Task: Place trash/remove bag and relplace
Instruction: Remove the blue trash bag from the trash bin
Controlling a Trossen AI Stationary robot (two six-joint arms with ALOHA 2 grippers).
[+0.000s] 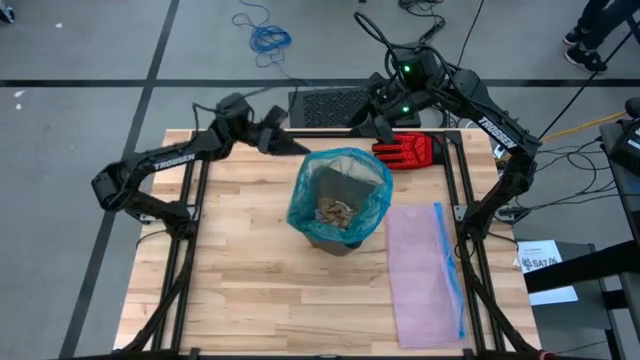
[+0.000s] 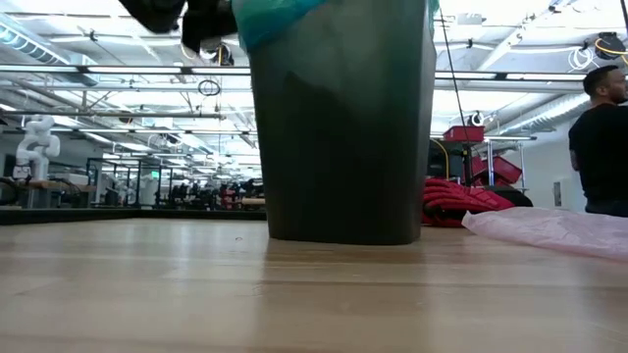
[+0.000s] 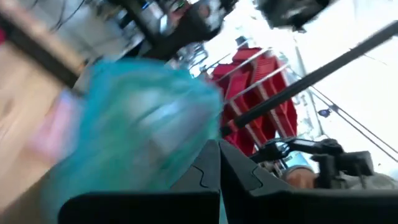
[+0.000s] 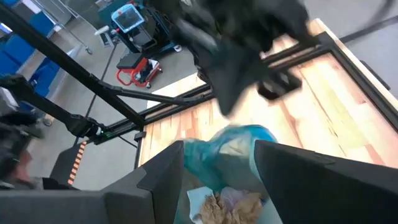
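Teal-green plastic of the bag (image 1: 340, 190) lined a dark bin (image 2: 343, 137) that stood near the middle of the tabletop (image 1: 240, 290), its crinkled rim folded out over the bin's lip. The trash (image 1: 333, 211), mostly brown paper wads, lay inside at the bottom. The replacement pink bag (image 1: 425, 270) lay flat toward the right edge, and a red glove (image 1: 405, 150) rested by the far edge.

The left end effector (image 1: 272, 133) hung near the far edge, just beside the bag's far-left rim, with its fingers (image 3: 205, 180) pressed fully together. From the left wrist view they appeared to meet on nothing; no plastic showed clearly between them, so it looked like an empty closure. The right end effector (image 1: 383, 127) hovered over the bin's far-right side by the glove, its fingers (image 4: 161, 180) partly open and holding nothing, the liner rim visible between them in the right wrist view.

The risk, as I judged it, was that the thin film slipped free of a pinch, leaving the liner unlifted. If one side alone were pulled, the light bin could tip or drag across the tabletop and spill the wads. A hard tug might also tear the film.
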